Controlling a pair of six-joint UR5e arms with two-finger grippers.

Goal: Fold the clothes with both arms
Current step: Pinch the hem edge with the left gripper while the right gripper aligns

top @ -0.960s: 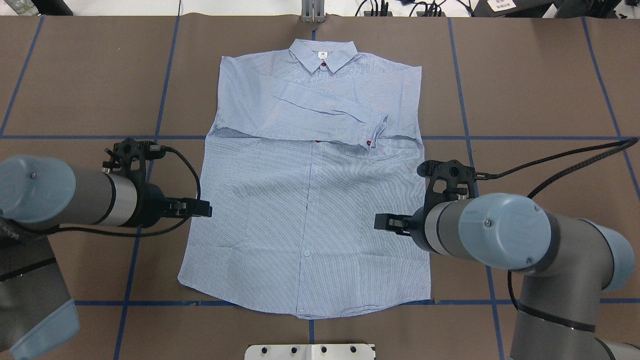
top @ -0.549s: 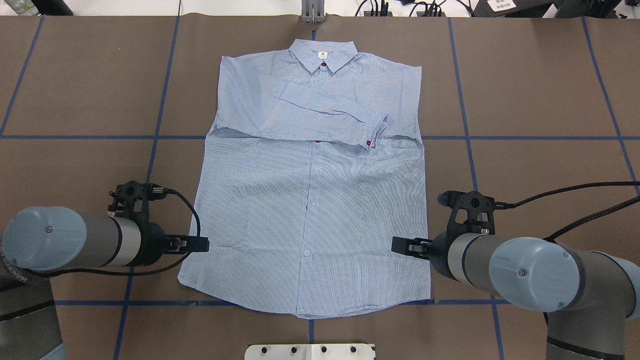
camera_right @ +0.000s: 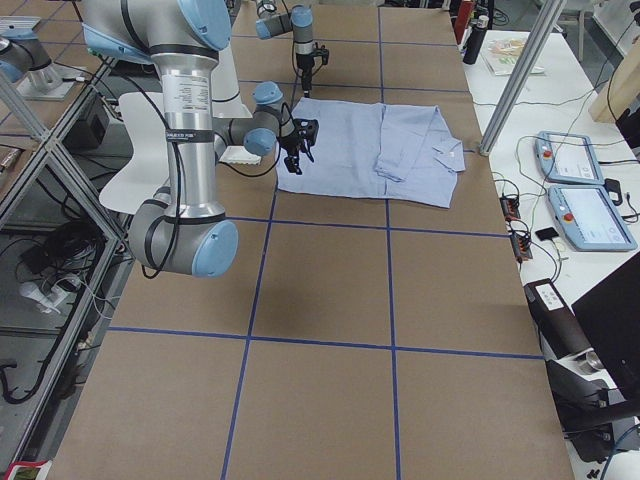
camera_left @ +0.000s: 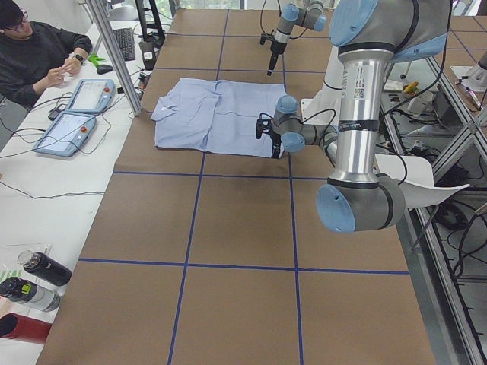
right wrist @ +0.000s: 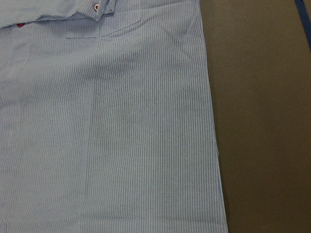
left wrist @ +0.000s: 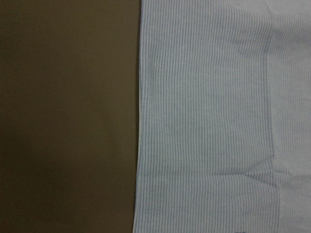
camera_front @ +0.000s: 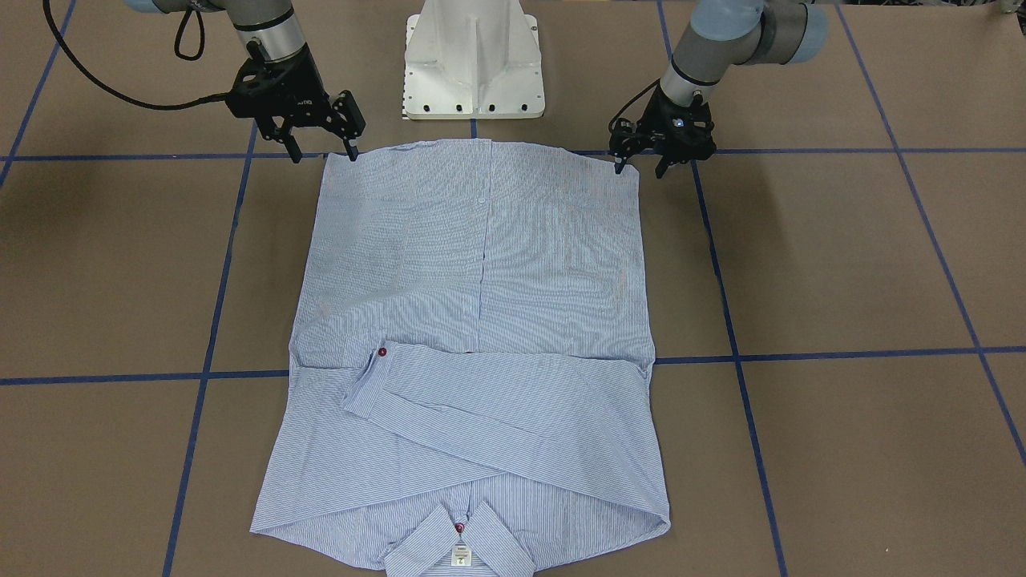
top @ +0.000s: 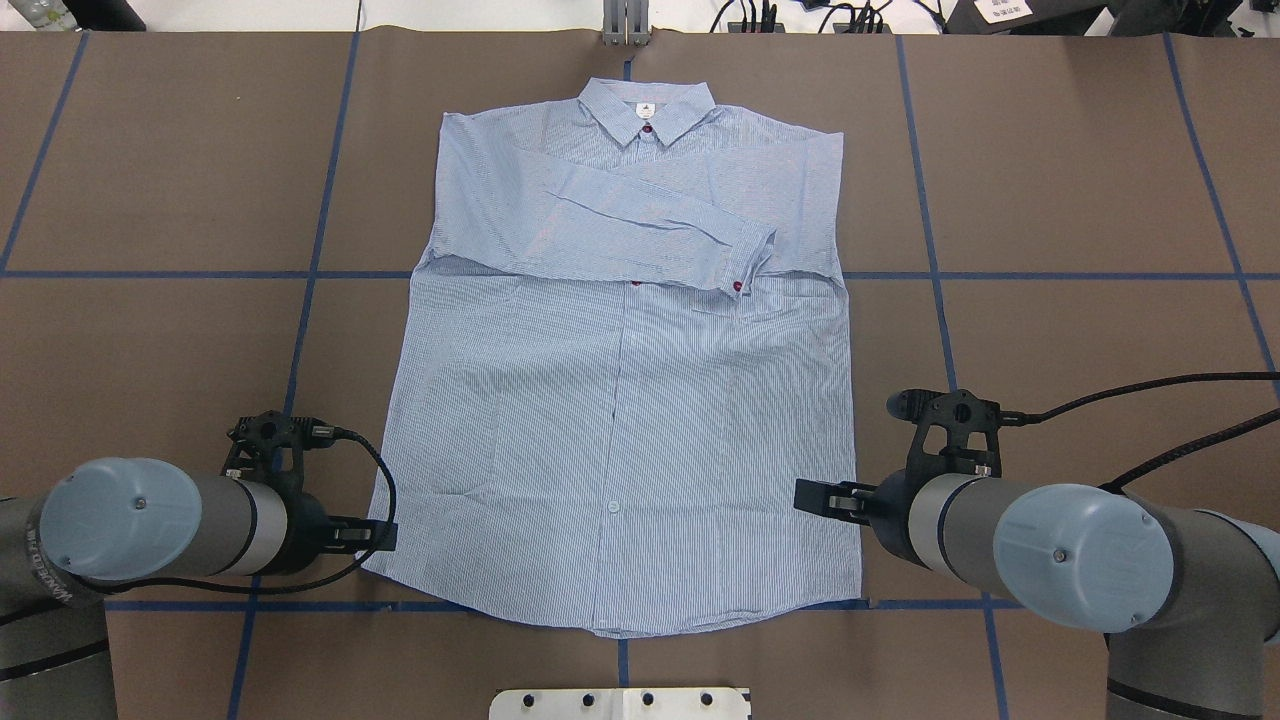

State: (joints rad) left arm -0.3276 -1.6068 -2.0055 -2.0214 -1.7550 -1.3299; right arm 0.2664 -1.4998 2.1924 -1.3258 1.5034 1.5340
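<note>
A brown counter [top: 1080, 170] gridded with blue tape [top: 200, 275] fills the overhead view. A person [camera_left: 34, 53] sits upper left in the left-end view. The shirt [top: 620, 420] lies flat mid-frame, collar topmost, sleeves folded across. At its hem corners, top of the front-facing view, the right claw [camera_front: 325, 152] and left claw [camera_front: 639, 168] hang spread and empty. I cannot tell whether they touch the cloth.

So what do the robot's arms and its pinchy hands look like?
The left arm and the right arm are round grey-silver tubes with light blue caps on the joints. A black cable loops off each wrist. At the ends are the left gripper and the right gripper. Both are black, with two thin fingers each.
</note>
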